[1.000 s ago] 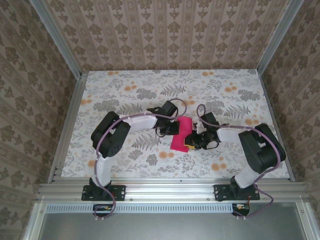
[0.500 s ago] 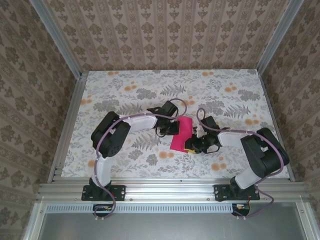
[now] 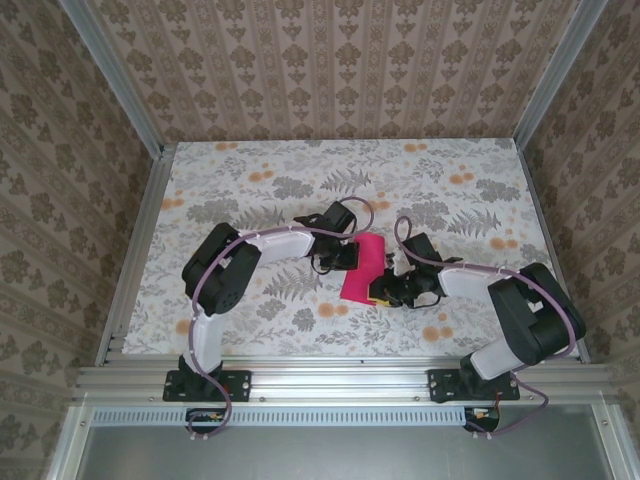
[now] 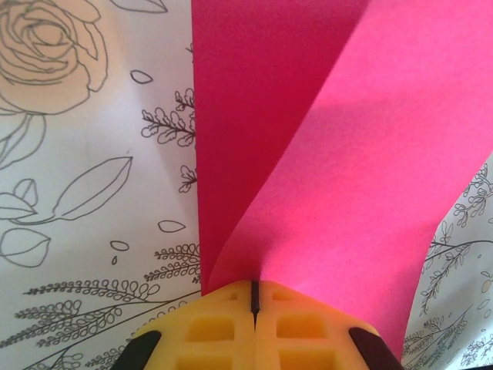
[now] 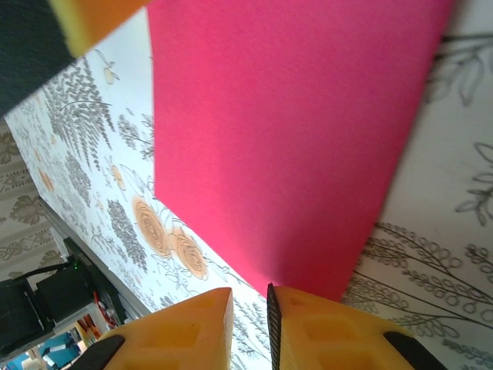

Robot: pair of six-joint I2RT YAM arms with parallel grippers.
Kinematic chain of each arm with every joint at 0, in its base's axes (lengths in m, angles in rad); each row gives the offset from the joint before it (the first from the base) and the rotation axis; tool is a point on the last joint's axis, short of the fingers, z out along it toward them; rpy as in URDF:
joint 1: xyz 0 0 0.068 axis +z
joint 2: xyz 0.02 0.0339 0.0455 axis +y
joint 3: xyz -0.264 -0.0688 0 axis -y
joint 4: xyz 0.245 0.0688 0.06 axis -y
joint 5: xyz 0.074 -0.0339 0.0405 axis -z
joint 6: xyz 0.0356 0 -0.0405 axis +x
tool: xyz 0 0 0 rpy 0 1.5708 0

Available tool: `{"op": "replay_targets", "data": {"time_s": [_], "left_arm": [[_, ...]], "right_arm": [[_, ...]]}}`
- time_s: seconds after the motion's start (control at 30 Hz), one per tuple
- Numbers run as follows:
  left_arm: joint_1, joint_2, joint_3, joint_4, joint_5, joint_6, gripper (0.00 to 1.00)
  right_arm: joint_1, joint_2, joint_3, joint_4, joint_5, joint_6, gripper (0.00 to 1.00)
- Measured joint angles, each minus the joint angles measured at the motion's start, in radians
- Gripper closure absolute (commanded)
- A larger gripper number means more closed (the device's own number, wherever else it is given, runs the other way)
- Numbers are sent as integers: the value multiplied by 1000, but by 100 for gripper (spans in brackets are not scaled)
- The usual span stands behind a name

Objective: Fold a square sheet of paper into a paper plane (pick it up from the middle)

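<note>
Folding looked barely begun: the left gripper [image 4: 253, 289] pinched the curled square sheet of paper [image 4: 347, 177] in its jaws; the right gripper [image 5: 250, 299] had jaws nearly closed, grip unclear.

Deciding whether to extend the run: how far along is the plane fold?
Early. Done: the paper is doubled over into a narrow strip, with the top layer bowed up and not creased flat. In hand: the left pincer is shut on it where the layers meet. The right pincer, jaws a slit apart, sits at a corner. To do: flatten the crease, nose folds, wings. No point shows yet.
</note>
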Motion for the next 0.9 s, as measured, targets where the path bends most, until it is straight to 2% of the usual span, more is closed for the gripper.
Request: {"op": "replay_targets", "data": {"time_s": [0.37, 0.57, 0.9], "left_arm": [[0, 0, 1, -1, 0, 1, 100], [0, 0, 1, -1, 0, 8, 100], [-4, 0, 5, -8, -8, 19, 100]], "right_arm": [[-5, 11, 2, -24, 9, 6, 80], [-69, -16, 101, -26, 32, -3, 81], [-100, 195, 166, 56, 63, -5, 82]]}}
